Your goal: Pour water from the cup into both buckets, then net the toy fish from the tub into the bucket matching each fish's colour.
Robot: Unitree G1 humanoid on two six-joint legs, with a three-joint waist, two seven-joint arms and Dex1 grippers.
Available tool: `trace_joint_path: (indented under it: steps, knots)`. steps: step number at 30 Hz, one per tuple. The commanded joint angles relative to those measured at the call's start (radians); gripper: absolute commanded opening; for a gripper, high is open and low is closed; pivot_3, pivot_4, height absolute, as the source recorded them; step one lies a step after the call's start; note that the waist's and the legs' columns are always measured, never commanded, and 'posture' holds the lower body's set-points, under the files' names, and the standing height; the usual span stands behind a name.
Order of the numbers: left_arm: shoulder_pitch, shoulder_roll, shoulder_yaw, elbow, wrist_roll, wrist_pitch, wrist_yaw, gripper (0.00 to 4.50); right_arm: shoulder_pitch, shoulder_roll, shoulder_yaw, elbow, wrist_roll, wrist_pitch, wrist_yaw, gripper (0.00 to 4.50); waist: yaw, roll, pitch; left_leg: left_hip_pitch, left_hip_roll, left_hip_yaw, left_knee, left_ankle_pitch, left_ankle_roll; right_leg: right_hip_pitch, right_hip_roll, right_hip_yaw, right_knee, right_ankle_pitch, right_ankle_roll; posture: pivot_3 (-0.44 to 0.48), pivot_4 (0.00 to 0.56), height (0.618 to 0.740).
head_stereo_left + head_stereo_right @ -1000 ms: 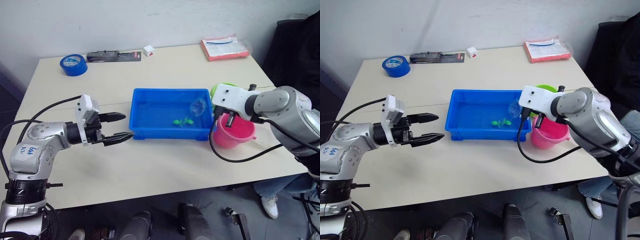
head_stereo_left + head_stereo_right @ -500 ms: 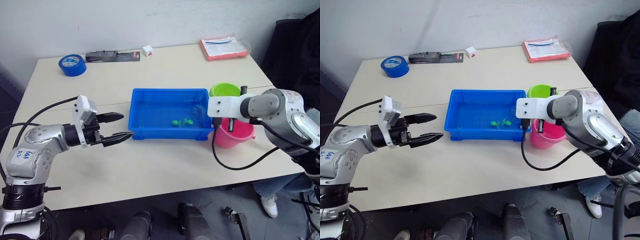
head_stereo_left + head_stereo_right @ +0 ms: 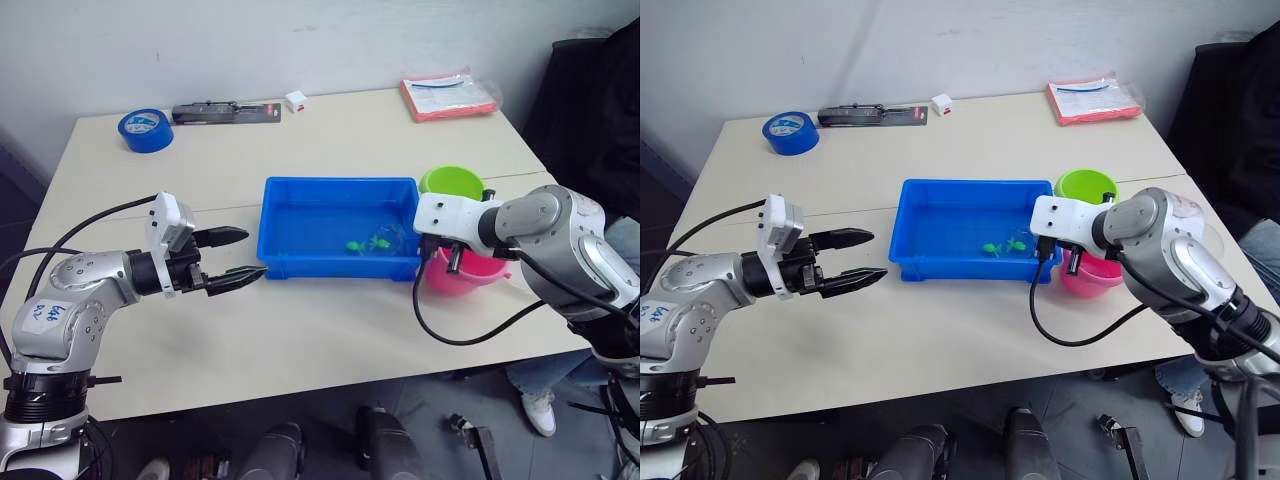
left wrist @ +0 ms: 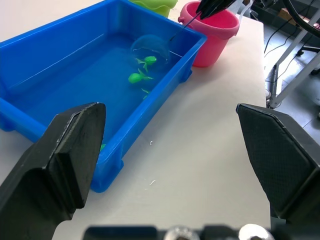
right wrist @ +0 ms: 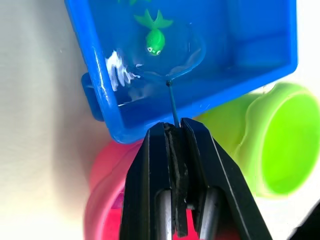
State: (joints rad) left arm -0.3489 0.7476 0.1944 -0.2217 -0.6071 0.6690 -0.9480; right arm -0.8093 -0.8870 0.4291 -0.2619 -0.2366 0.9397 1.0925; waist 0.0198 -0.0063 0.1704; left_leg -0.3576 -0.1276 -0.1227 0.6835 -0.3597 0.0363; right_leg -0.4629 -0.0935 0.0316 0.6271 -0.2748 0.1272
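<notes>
Right wrist view, net (image 5: 167, 67) handle toward tub (image 5: 260, 40)

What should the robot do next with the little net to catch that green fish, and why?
Probably slide the net under the green fish and lift. The right pincer is shut on the net's thin handle, the hoop already sits in the blue tub around that fish, and the lime green bucket waits just behind.

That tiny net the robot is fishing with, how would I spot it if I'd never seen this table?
Find the blue tub in the middle of the table, then its corner nearest the pink bucket. The net is a small clear hoop dipping into the water there, on a thin wire held by the right gripper. Unlike the green fish beside it, it is see-through.
</notes>
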Motion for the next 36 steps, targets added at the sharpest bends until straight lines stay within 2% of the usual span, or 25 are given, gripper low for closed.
trace_joint_path:
  steps: [1, 9, 20, 29, 36]
  knots:
    - [-0.017, 0.02, 0.026, -0.019, -0.017, -0.01, -0.003, 4.5, -0.01, 0.029, -0.058, 0.004, 0.033, 0.105, -0.033, 0.79, -0.001, 0.0, 0.0, 0.0, 0.0, 0.0, 0.0, 0.0, 0.0, 0.0, 0.0, 0.0, 0.0, 0.0, 0.0, 0.0, 0.15, 0.74]
    - [-0.03, 0.026, 0.02, -0.006, -0.013, -0.014, -0.01, 4.5, -0.034, 0.076, -0.098, 0.02, 0.094, 0.22, -0.104, 0.79, 0.0, 0.0, 0.0, 0.0, 0.0, 0.0, 0.0, 0.0, 0.0, 0.0, 0.0, 0.0, 0.0, 0.0, 0.0, 0.0, 0.15, 0.74]
    - [-0.046, 0.025, 0.006, 0.009, -0.003, -0.021, -0.017, 4.5, -0.132, 0.158, -0.24, 0.034, 0.272, 0.499, -0.196, 0.79, -0.006, 0.0, 0.0, 0.0, 0.0, -0.001, -0.001, 0.0, 0.0, 0.0, 0.0, 0.0, 0.0, 0.0, 0.0, 0.0, 0.15, 0.74]
    - [-0.099, 0.007, -0.018, 0.056, 0.01, -0.05, -0.019, 4.5, -0.15, 0.201, -0.367, 0.03, 0.391, 0.559, -0.287, 0.79, -0.009, 0.0, 0.0, 0.0, 0.0, -0.001, -0.001, 0.0, 0.0, 0.0, 0.0, -0.001, 0.001, 0.0, 0.0, 0.0, 0.15, 0.74]
    - [-0.17, -0.021, -0.051, 0.119, 0.028, -0.097, -0.033, 4.5, -0.118, 0.168, -0.483, -0.009, 0.454, 0.519, -0.345, 0.79, -0.012, 0.0, 0.0, 0.0, 0.0, -0.001, -0.001, 0.0, 0.0, 0.0, 0.0, -0.001, 0.001, 0.0, 0.0, 0.0, 0.15, 0.74]
